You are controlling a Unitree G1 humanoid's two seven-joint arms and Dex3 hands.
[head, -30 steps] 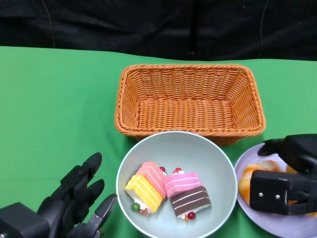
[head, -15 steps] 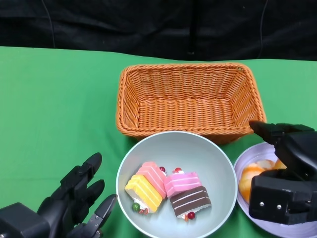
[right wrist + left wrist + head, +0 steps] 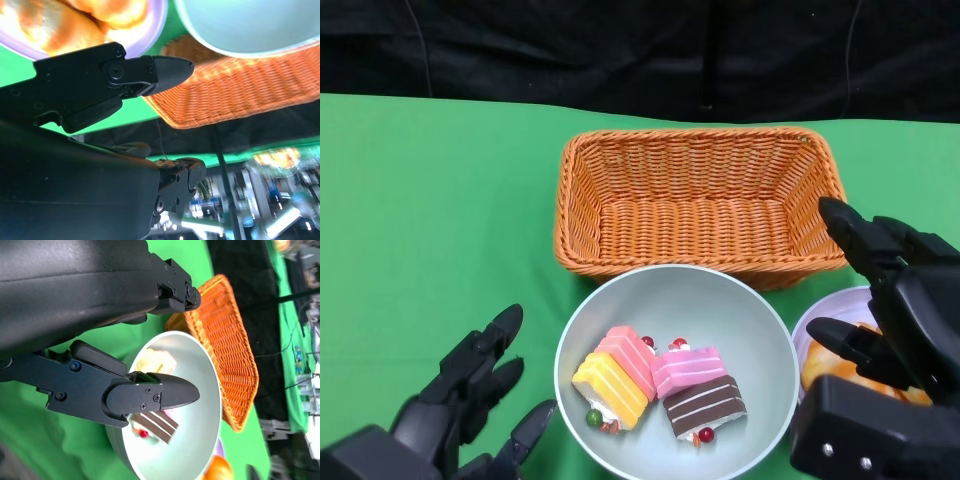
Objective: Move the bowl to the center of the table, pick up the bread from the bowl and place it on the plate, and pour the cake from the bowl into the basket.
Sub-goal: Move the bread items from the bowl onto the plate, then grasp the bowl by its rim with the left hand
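The pale bowl [image 3: 740, 310] stands in front of the orange basket [image 3: 700, 200] and holds four cake slices: yellow, coral pink [image 3: 615, 375], pink [image 3: 688, 367] and chocolate [image 3: 705, 404]. The bread [image 3: 816, 371] lies on the lilac plate [image 3: 817, 318] to the bowl's right, mostly hidden under my right hand [image 3: 900, 320]. That hand hovers over the plate with its fingers spread and nothing in them. The right wrist view shows the bread [image 3: 85, 15] on the plate [image 3: 156, 25] clear of the fingers [image 3: 165, 70]. My left hand [image 3: 470, 400] is open, left of the bowl [image 3: 200, 405] and apart from it.
The green cloth covers the table, with a black backdrop behind the basket [image 3: 225, 345]. The basket's inside holds nothing. Bare green cloth stretches to the left of the basket and bowl.
My right hand has lifted off the bread and spread its fingers; the bread stays on the plate. The left hand has barely shifted.
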